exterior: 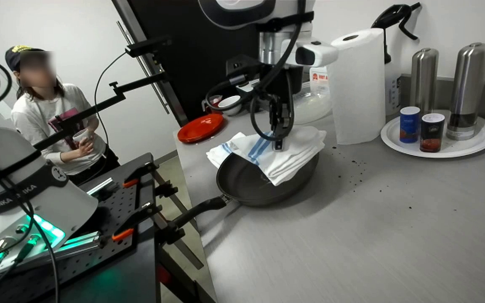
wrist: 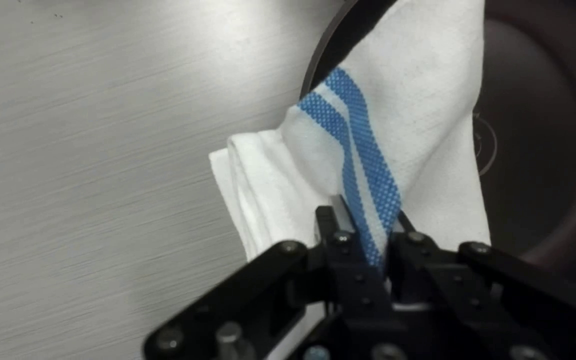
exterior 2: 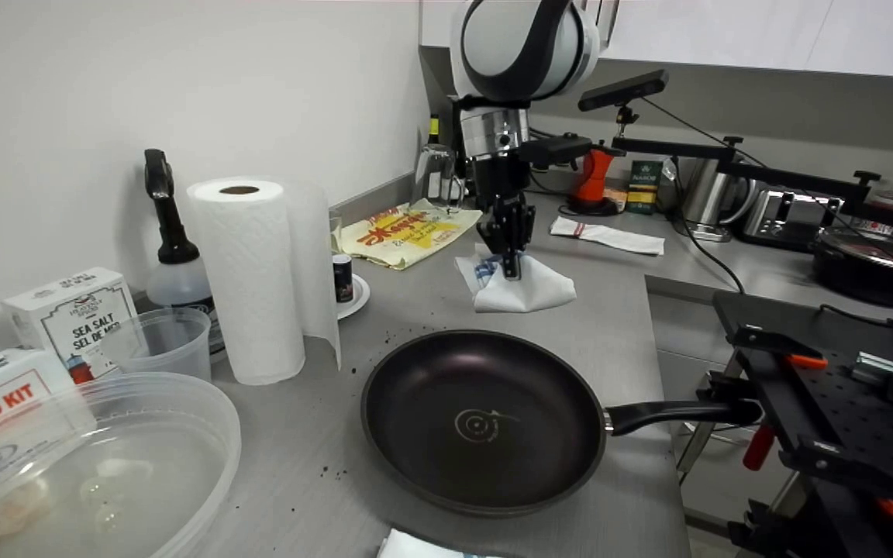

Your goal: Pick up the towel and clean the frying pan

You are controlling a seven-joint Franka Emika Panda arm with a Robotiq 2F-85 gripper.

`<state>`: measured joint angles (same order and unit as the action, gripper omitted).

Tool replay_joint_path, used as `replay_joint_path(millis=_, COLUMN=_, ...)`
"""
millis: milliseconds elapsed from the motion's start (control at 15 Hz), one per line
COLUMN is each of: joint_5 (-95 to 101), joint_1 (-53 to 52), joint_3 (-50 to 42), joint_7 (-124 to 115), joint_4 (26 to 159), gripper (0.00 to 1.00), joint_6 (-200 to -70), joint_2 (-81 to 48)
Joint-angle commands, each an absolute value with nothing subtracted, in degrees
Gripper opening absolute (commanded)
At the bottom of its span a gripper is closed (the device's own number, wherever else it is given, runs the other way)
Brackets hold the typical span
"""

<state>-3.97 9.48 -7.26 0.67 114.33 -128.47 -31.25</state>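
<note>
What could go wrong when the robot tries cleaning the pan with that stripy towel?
The handle of the frying pan sticks out past the edge of the counter, so hard rubbing might turn or slide the pan. The gripper pinches the towel in one spot, so it could slip out. And in the wrist view part of the towel reaches outside the pan, so it might wipe the counter instead.

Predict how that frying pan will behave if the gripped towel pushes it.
The frying pan would probably slide rather than tip: its broad, shallow body sits flat on the counter. It might also swivel if bumped, since its long handle juts beyond the counter's edge.
</note>
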Motion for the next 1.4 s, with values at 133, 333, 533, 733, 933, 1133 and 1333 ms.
replay_joint_path(millis=133, joint_5=4.29, joint_1=3.46, joint_3=-8.59, joint_7=-7.23, joint_4=123.45, gripper=0.03, joint_6=-133.56, joint_2=-26.12)
replay_joint_path(millis=333, joint_5=8.42, joint_1=0.79, joint_3=-8.7, joint_7=-11.34, joint_4=124.34, gripper=0.03, joint_6=-135.62, joint_2=-28.21)
replay_joint_path(millis=533, joint_5=11.74, joint_1=-1.68, joint_3=-8.92, joint_7=-14.54, joint_4=123.22, gripper=0.03, joint_6=-137.08, joint_2=-32.27)
replay_joint_path(millis=733, joint_5=14.64, joint_1=-3.94, joint_3=-10.04, joint_7=-17.41, joint_4=121.29, gripper=0.03, joint_6=-138.55, joint_2=-36.5)
replay_joint_path(millis=933, joint_5=17.4, joint_1=-6.9, joint_3=-12.28, joint_7=-21.17, joint_4=118.38, gripper=0.03, joint_6=-139.72, joint_2=-41.53)
replay_joint_path(millis=1133, joint_5=18.4, joint_1=-8.94, joint_3=-13.66, joint_7=-23.06, joint_4=115.36, gripper=0.03, joint_6=-139.17, joint_2=-45.49)
replay_joint_path(millis=1333, joint_5=18.67, joint_1=-11.33, joint_3=-14.54, joint_7=-25.28, joint_4=113.04, gripper=0.03, joint_6=-139.33, joint_2=-48.91)
